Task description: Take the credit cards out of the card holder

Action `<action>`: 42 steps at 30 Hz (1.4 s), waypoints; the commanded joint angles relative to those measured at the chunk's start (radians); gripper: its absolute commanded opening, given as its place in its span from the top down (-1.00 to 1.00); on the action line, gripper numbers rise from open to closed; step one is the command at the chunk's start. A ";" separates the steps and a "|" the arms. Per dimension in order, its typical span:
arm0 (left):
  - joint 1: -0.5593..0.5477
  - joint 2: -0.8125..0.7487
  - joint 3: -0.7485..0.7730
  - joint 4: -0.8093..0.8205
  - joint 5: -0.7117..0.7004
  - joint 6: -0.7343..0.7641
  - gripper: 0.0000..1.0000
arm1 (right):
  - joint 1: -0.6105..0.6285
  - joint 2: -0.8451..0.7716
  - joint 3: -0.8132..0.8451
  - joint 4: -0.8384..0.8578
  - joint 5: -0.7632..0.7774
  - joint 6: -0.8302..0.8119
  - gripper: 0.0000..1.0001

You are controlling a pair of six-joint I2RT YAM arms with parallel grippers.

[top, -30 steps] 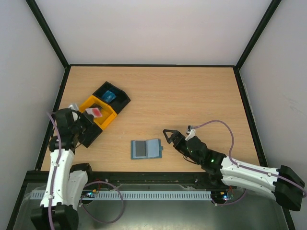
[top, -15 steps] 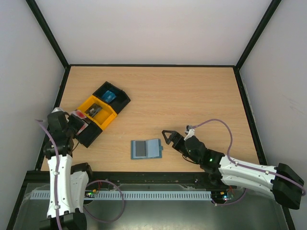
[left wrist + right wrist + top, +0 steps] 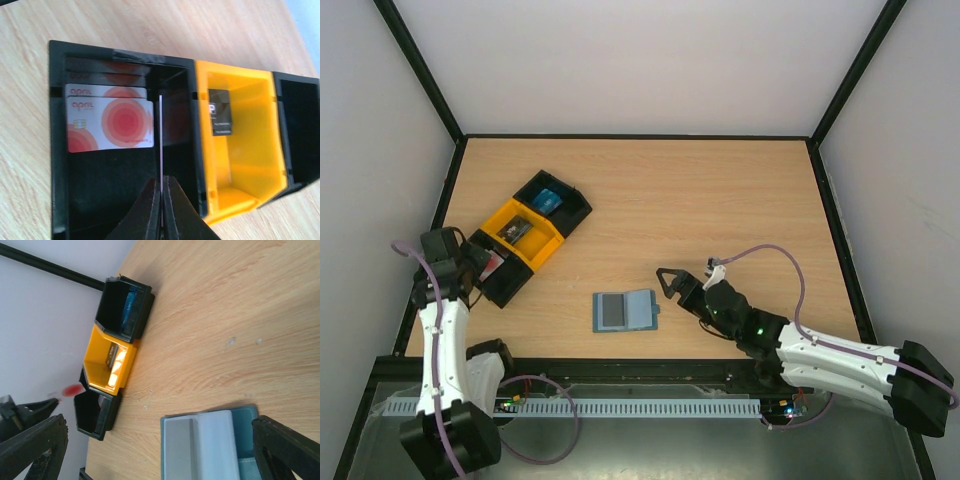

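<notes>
Tray (image 3: 57, 150) (black) below left gripper (image 3: 161, 179) pinching white card (image 3: 161, 135); right gripper (image 3: 666, 284) gapes near card holder (image 3: 625, 311).

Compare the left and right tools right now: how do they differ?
The left tool is shut, pinching a credit card seen edge-on; the right tool is open wide and holds nothing. The left tool hangs over the black tray; the right tool is beside the card holder, on its right side in the top view. Both are black.
</notes>
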 commanded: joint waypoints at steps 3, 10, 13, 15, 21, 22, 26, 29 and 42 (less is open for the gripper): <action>0.075 0.060 -0.047 0.076 0.045 0.032 0.95 | 0.000 -0.017 0.082 -0.081 0.064 -0.052 -0.95; 0.089 0.139 -0.082 0.161 0.104 0.046 0.95 | 0.001 -0.020 0.102 -0.084 0.086 -0.074 -0.96; 0.088 0.160 -0.099 0.183 0.094 0.055 0.95 | 0.000 -0.014 0.099 -0.075 0.083 -0.076 -0.95; 0.088 0.178 -0.104 0.199 0.110 0.052 0.95 | 0.001 -0.011 0.093 -0.068 0.083 -0.069 -0.95; 0.089 0.247 -0.109 0.258 0.138 0.052 0.95 | 0.000 -0.006 0.106 -0.045 0.086 -0.081 -0.95; 0.089 0.259 -0.112 0.267 0.136 0.054 0.95 | 0.001 -0.006 0.110 -0.045 0.088 -0.087 -0.95; 0.089 0.310 -0.124 0.296 0.100 0.063 0.95 | 0.001 -0.004 0.118 -0.051 0.105 -0.092 -0.95; 0.089 0.341 -0.126 0.308 0.093 0.068 0.95 | 0.000 -0.004 0.118 -0.049 0.107 -0.094 -0.96; 0.089 0.341 -0.114 0.303 0.012 0.072 0.94 | 0.001 0.010 0.112 -0.057 0.134 -0.100 -0.96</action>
